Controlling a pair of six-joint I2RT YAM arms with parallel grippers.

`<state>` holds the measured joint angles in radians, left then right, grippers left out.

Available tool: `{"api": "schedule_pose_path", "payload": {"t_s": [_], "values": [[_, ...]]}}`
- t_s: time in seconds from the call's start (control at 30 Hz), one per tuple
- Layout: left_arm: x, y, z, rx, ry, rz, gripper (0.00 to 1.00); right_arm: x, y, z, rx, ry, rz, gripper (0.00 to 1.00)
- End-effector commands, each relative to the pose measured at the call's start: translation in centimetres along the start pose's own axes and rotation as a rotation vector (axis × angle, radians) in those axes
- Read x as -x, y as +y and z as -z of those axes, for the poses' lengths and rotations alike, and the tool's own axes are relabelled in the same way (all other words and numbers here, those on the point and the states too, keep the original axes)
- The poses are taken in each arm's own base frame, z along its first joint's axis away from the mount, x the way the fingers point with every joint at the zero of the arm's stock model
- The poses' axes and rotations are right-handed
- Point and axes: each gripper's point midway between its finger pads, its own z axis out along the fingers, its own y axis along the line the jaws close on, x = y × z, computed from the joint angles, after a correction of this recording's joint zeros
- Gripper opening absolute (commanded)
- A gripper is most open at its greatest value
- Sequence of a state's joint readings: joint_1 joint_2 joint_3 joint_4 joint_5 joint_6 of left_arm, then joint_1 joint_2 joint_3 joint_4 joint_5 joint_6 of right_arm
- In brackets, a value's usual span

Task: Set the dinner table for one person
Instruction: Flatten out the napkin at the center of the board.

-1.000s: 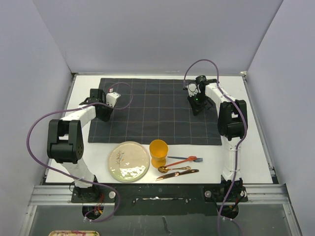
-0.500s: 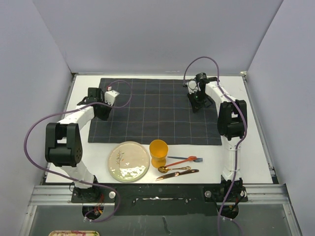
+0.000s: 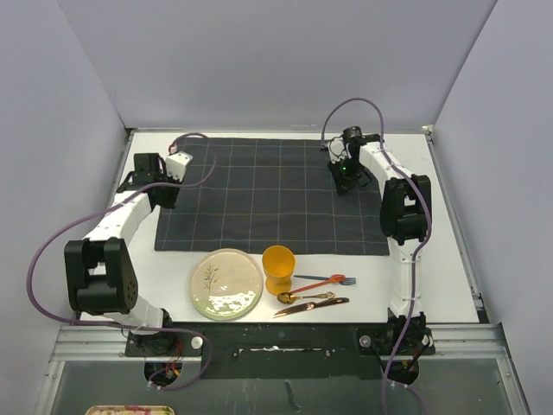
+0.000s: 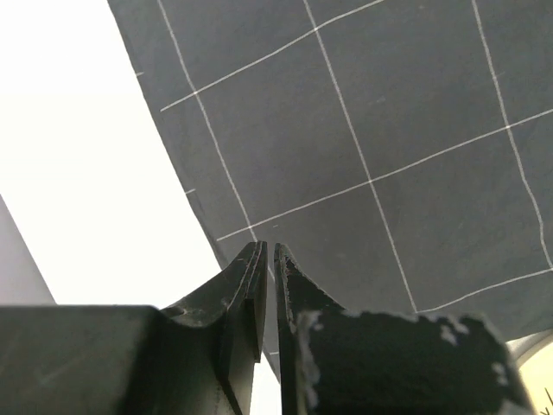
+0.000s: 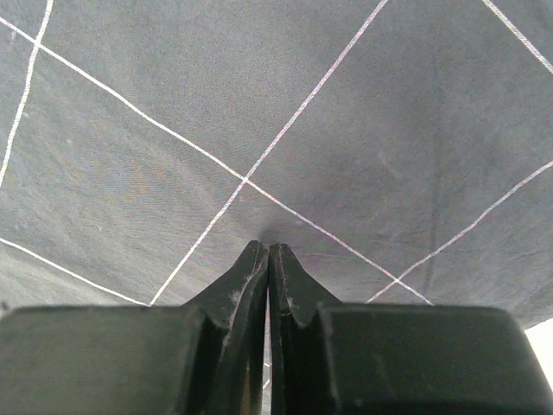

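**Both grippers pinched shut, only the right one's tips down on the cloth**

Left gripper [image 4: 266,249] has its fingers squeezed together with only a sliver of a gap. It hovers right at the left edge of the dark grid cloth [image 3: 276,194], where fabric meets white tabletop. Can't tell if any fabric is actually caught in there. Right gripper [image 5: 266,246] is the same deal: fingers closed tight, but tips planted on the cloth in its far right part, right by a grid line. The fabric puckers a little at the tips, but whether it's nipped or just pressed I honestly can't say.

The dinner table [image 3: 432,259] is the big white top filling the whole workspace, with both arms bolted at its near edge. The cloth lies flat across the far middle of it.

Everything else is bunched on the bare strip between the cloth and the arm bases:
- a pale plate [image 3: 226,283], just left of centre
- an orange cup [image 3: 278,268], upright, just beside the plate's right rim
- red and blue cutlery [image 3: 324,280] right of the cup
- a gold spoon [image 3: 302,297] and knife [image 3: 313,305] just nearer than that
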<state>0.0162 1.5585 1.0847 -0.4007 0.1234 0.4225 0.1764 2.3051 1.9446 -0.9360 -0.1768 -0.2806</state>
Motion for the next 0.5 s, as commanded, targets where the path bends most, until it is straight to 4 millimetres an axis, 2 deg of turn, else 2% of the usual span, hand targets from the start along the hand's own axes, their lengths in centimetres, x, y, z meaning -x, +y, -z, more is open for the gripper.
{"api": "schedule_pose_path", "payload": {"t_s": [0.0, 0.47], "values": [[0.5, 1.0, 2.0, 0.038, -0.042, 0.026, 0.09, 1.9, -0.1, 0.9, 0.002, -0.056, 0.005, 0.00], [-0.6, 2.3, 5.9, 0.082, -0.056, 0.060, 0.09, 2.4, 0.0, 0.3, 0.026, -0.043, -0.012, 0.00]]}}
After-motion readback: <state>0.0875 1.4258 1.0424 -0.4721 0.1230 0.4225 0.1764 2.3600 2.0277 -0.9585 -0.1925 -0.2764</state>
